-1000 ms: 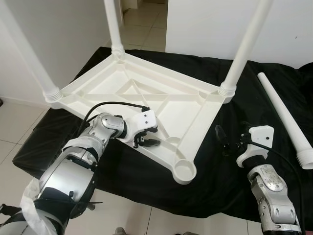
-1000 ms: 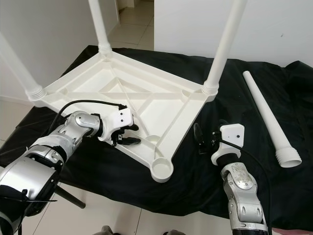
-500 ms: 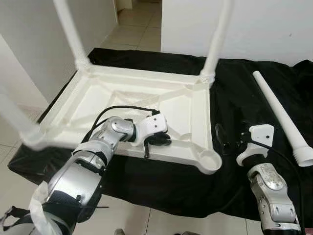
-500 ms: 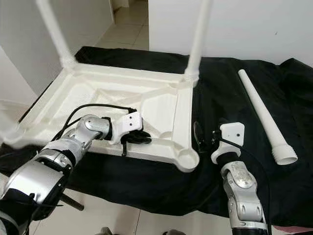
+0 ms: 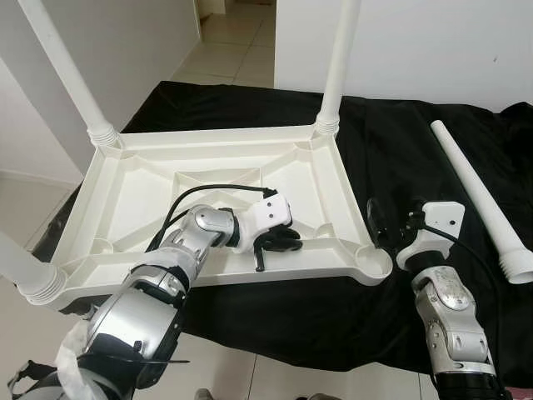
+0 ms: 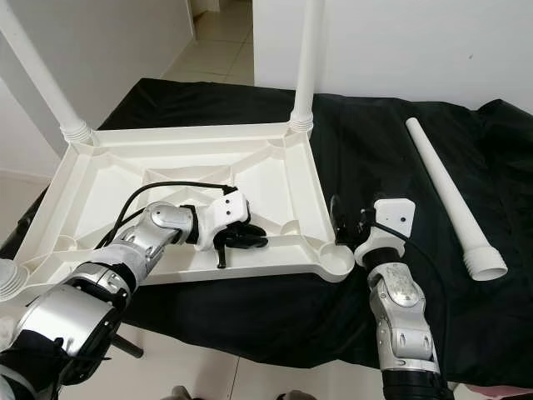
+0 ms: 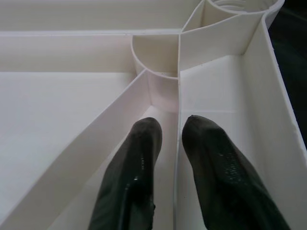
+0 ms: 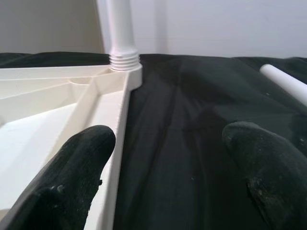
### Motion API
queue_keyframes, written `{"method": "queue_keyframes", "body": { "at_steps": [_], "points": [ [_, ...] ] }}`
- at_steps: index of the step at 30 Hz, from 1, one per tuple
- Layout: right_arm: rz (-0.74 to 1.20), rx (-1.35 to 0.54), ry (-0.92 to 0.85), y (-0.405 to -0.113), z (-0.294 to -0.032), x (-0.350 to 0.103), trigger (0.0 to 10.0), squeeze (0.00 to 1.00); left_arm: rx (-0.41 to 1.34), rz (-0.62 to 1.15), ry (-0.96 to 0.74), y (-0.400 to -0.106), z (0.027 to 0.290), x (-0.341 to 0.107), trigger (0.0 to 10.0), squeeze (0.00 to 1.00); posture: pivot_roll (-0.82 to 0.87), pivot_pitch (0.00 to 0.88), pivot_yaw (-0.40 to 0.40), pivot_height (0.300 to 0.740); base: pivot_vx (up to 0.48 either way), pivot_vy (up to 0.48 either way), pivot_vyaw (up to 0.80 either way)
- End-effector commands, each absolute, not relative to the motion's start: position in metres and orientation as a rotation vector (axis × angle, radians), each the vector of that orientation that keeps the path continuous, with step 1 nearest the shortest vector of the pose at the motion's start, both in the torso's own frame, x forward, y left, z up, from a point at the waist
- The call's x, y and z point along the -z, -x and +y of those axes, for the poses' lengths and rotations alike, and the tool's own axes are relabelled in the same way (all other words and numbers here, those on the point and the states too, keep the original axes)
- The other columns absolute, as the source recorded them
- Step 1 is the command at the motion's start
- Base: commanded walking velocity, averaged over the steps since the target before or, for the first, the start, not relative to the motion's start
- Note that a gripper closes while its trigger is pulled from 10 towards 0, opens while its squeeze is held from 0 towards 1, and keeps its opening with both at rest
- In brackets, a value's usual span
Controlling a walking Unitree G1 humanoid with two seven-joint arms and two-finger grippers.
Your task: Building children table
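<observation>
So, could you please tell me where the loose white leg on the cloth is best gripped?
Probably mid-shaft on the loose leg, from above with the right pincer. It lies flat on the black cloth, slim and bare along its length, while the near end flares wide.

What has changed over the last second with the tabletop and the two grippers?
The upside-down tabletop has been swung round on the black cloth: its empty corner socket, which pointed toward the robot, now sits beside the right gripper. The left gripper kept its fingers closed over an inner rib and turned with it. The right gripper stayed open, and the loose leg did not move.
</observation>
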State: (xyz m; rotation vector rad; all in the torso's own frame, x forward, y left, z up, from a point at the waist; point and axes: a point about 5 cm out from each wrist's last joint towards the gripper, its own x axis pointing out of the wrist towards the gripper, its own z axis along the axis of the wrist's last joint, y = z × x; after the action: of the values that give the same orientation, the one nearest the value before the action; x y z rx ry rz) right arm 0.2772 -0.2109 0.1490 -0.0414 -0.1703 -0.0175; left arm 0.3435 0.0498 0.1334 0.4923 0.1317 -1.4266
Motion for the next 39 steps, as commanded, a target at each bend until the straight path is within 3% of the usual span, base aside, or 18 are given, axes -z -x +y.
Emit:
{"method": "queue_keyframes", "body": {
  "at_steps": [1, 2, 3, 4, 8, 14, 23, 29, 39],
  "points": [
    [-0.174, 0.039, 0.029, -0.280, -0.211, -0.148, 10.0, 0.00, 1.404, 0.128, -0.485, -0.346, 0.057, -0.138, 10.0, 1.00, -0.11, 0.008, 0.033, 0.740, 0.000, 0.000, 0.00],
    [-0.169, 0.074, 0.038, -0.282, -0.214, -0.148, 10.0, 0.00, 1.367, 0.094, -0.461, -0.351, 0.058, -0.147, 10.0, 0.58, -0.11, 0.002, 0.035, 0.740, 0.000, 0.000, 0.00],
    [-0.169, 0.074, 0.038, -0.282, -0.214, -0.148, 10.0, 0.00, 1.367, 0.094, -0.461, -0.351, 0.058, -0.147, 10.0, 0.58, -0.11, 0.002, 0.035, 0.740, 0.000, 0.000, 0.00],
    [-0.166, 0.129, 0.055, -0.284, -0.218, -0.147, 10.0, 0.00, 1.319, 0.046, -0.439, -0.356, 0.060, -0.160, 10.0, 0.00, -0.10, 0.000, 0.036, 0.740, 0.000, 0.000, 0.00],
    [-0.161, 0.299, 0.054, -0.289, -0.231, -0.145, 10.0, 0.00, 1.172, -0.049, -0.273, -0.364, 0.071, -0.188, 10.0, 0.00, -0.10, 0.000, 0.050, 0.740, 0.000, 0.000, 0.00],
    [-0.170, 0.359, 0.055, -0.289, -0.236, -0.146, 10.0, 0.00, 1.091, -0.081, -0.224, -0.364, 0.080, -0.193, 10.0, 0.00, -0.10, 0.000, 0.047, 0.740, 0.000, 0.000, 0.00],
    [-0.167, 0.517, 0.045, -0.286, -0.245, -0.142, 10.0, 0.00, 0.812, -0.239, -0.067, -0.352, 0.088, -0.213, 10.0, 0.00, -0.09, 0.000, 0.025, 0.740, 0.000, 0.000, 0.00],
    [-0.175, 0.613, 0.110, -0.283, -0.266, -0.148, 10.0, 0.00, 0.781, -0.243, -0.050, -0.342, 0.083, -0.214, 10.0, 0.00, -0.09, 0.000, 0.014, 0.740, 0.000, 0.000, 0.00],
    [-0.167, 0.813, 0.141, -0.264, -0.303, -0.151, 10.0, 0.00, 0.881, -0.232, -0.053, -0.328, 0.065, -0.217, 10.0, 0.00, -0.10, 0.000, -0.004, 0.740, 0.000, 0.000, 0.00]
  ]
}}
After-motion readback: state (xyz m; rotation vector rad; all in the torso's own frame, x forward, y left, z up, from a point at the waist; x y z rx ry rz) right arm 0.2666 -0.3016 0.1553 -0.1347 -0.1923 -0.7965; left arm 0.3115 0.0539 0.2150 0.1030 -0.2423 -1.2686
